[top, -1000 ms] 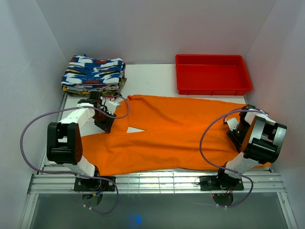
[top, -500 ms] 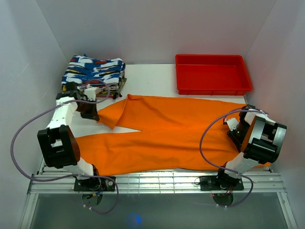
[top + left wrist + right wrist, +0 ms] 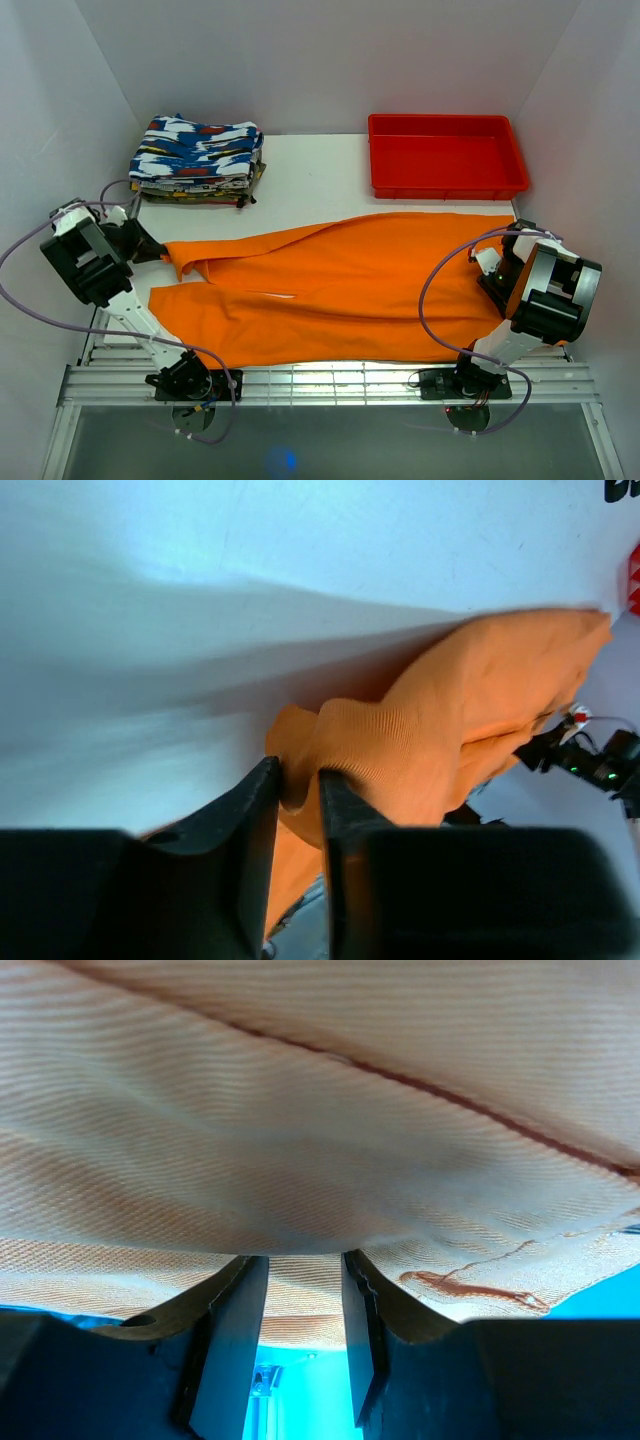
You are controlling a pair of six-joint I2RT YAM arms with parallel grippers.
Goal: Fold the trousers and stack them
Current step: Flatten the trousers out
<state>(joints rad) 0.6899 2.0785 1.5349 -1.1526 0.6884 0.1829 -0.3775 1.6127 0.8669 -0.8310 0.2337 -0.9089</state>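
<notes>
Twice pinching the trousers [image 3: 360,280], left claw [image 3: 300,782] squeezed on a bunched leg end, right claw [image 3: 305,1272] seemingly squeezed on the waist, and holding them long across the surface [image 3: 310,170] between, likely to smooth wrinkles before folding.

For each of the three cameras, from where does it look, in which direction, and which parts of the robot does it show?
Top external: above and behind the arm bases, facing down on the table; both arms show whole.
Left wrist: on the left arm, facing along the left gripper, shut on an edge of the trousers.
Right wrist: on the right arm, facing along the right gripper, orange cloth between its fingers.
Shared: all three views show the trousers.
</notes>
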